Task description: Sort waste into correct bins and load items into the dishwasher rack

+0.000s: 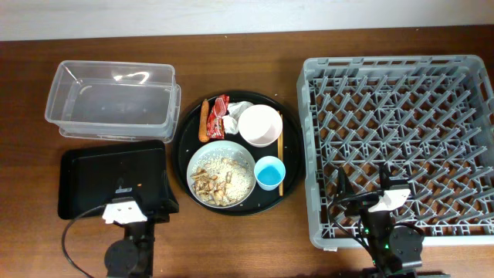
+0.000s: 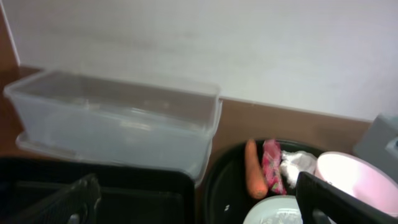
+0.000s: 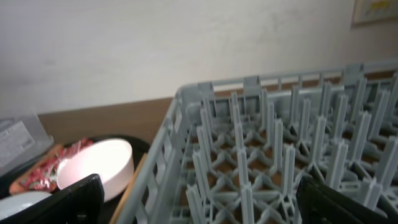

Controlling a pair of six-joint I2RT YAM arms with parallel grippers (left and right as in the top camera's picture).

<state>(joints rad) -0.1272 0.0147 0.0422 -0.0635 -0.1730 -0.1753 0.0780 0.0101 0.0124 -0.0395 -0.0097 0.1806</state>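
Observation:
On a big round black tray point(image 1: 185, 133) lie a red snack wrapper point(image 1: 220, 116), a crumpled white tissue point(image 1: 240, 109), an orange stick point(image 1: 204, 121), a small white bowl point(image 1: 259, 125), a light-blue cup point(image 1: 269, 172), wooden chopsticks point(image 1: 281, 158) and a wider pale bowl point(image 1: 246, 159) holding rice and shell scraps point(image 1: 218, 181). The clear tub point(image 1: 112, 100) and the shallow black tray point(image 1: 100, 181) stand to the left. The grey rack point(image 1: 307, 139) stands to the right. My left gripper point(image 1: 139, 202) point(image 2: 199, 205) is open and empty over the black tray's near edge. My right gripper point(image 1: 361, 185) point(image 3: 199, 202) is open and empty over the rack's front left.
The table is brown wood, with a pale wall behind it. A black cable point(image 1: 68, 239) loops by the left arm's base. The rack's upright pegs point(image 3: 249, 155) stand right in front of the right gripper.

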